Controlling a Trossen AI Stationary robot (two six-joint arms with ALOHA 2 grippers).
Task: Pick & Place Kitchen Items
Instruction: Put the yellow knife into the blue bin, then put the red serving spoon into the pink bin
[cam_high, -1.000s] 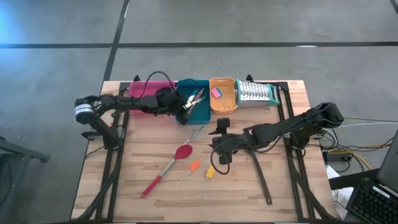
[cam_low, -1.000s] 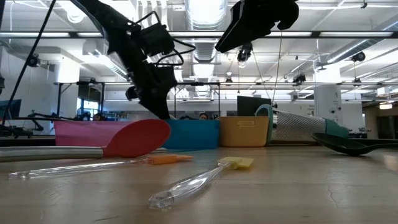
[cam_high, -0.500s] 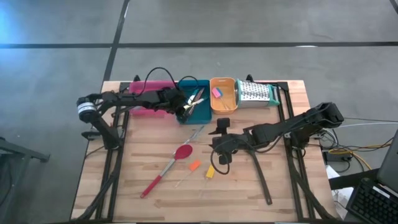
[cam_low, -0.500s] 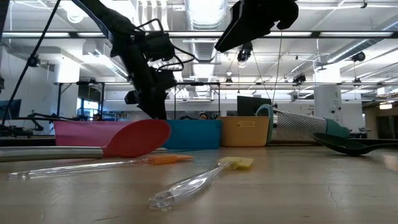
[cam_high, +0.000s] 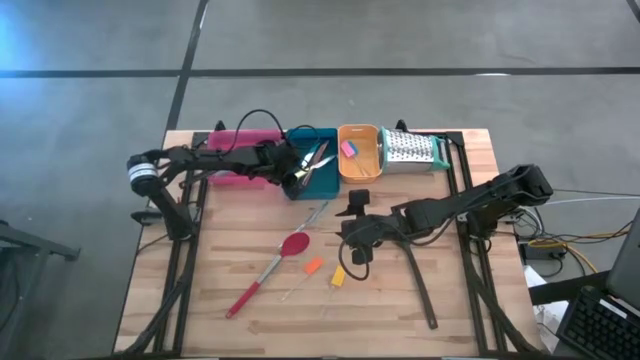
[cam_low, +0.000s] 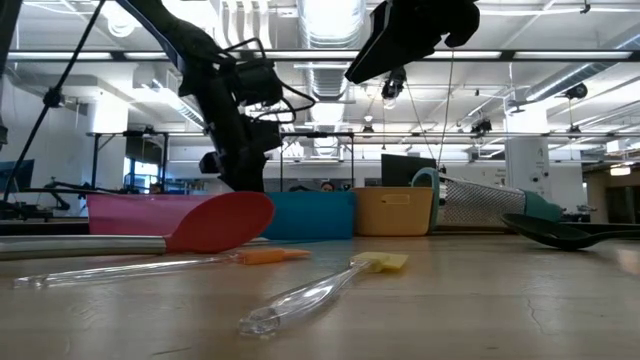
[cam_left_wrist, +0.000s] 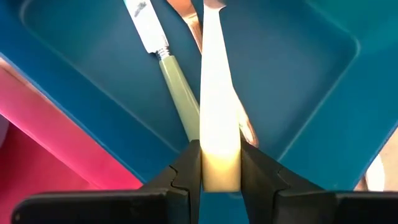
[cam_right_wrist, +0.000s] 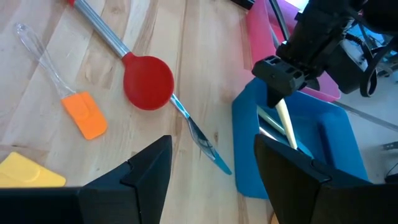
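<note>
Nearest, lower left of the high view: the red spoon (cam_high: 268, 267) lies on the bare counter (cam_high: 230, 210), bowl toward the centre, not yet put away.
Beside it, lower centre: an orange spatula (cam_high: 311, 268) and a yellow spatula (cam_high: 338, 276), both with clear handles, lie just apart; both still wait.
Centre: a thin blue-handled utensil (cam_high: 314, 213) lies loose just above the spoon's bowl.
Right of centre: the black ladle (cam_high: 418, 283) stretches toward the lower right edge, its bowl end hidden under the right arm.
Right hand (cam_high: 357, 203): fingers spread wide and empty, hanging above the counter at the centre; the arm reaches in level from the right edge and seems to be waiting.
Left hand (cam_left_wrist: 214, 168): clamped on the cream handle of a table knife (cam_left_wrist: 216, 112), holding it over the teal tray (cam_high: 322, 181); the arm stretches in from the left edge across the pink tray (cam_high: 232, 140), wrist tipped down.
Teal tray, upper centre: a green-handled knife (cam_left_wrist: 165, 68) already lies inside, under the held one.
Orange tray (cam_high: 358, 166), upper centre: a small pink piece (cam_high: 348, 148) sits in it.
Farthest, upper right: a grater (cam_high: 413, 150) lies on its side beside the orange tray.
Progress: roughly partway by my reading; some cutlery is sorted, one knife is about to go in, five pieces remain on the counter.
</note>
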